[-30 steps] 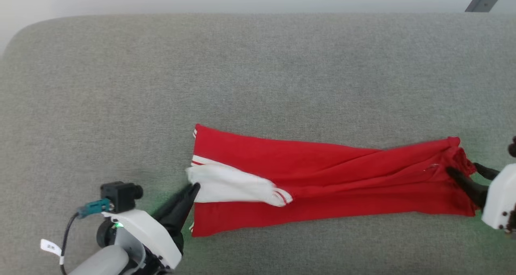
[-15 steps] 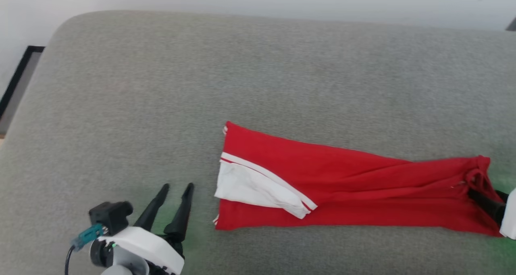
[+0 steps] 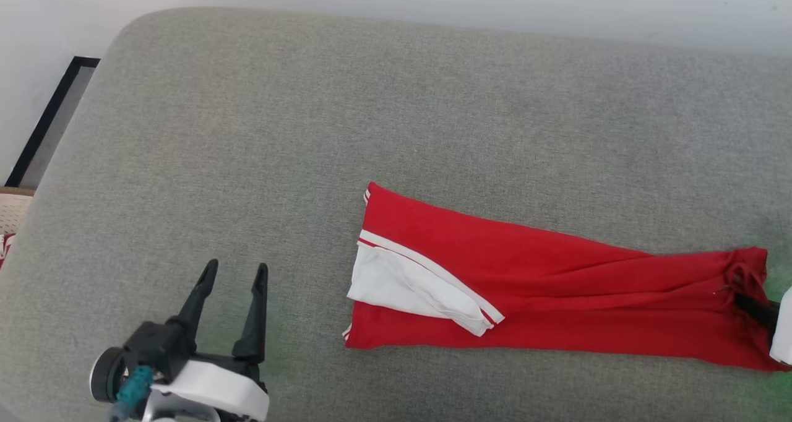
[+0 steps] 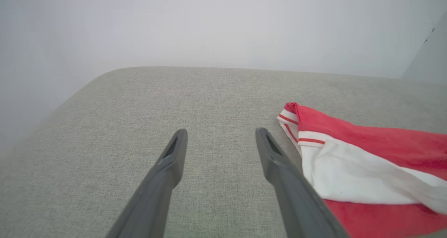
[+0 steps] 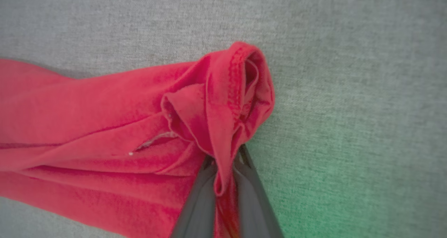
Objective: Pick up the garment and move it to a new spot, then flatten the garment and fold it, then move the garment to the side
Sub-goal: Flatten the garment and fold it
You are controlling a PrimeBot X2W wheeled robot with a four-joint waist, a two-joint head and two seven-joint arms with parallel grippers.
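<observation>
The garment (image 3: 544, 286), a red shirt folded into a long strip with a white sleeve (image 3: 408, 286) on top at its left end, lies on the grey cushion. My left gripper (image 3: 235, 273) stands open to the left of it, apart from the cloth; in the left wrist view its fingers (image 4: 279, 164) frame bare cushion, with the garment (image 4: 366, 150) at the right. My right gripper (image 5: 223, 157) is shut on a bunched fold of the garment's (image 5: 104, 126) right end, and shows at the right edge of the head view as dark fingers (image 3: 756, 308).
The grey cushion (image 3: 371, 112) spreads wide behind and to the left of the shirt, ending at a rounded back-left corner. Beyond its left edge are a dark-framed panel (image 3: 46, 122) and a pale wall.
My left gripper let go of the white sleeve, opened and drew back left. My right gripper closed on the shirt's right end. The head camera swung left, shifting the picture.
</observation>
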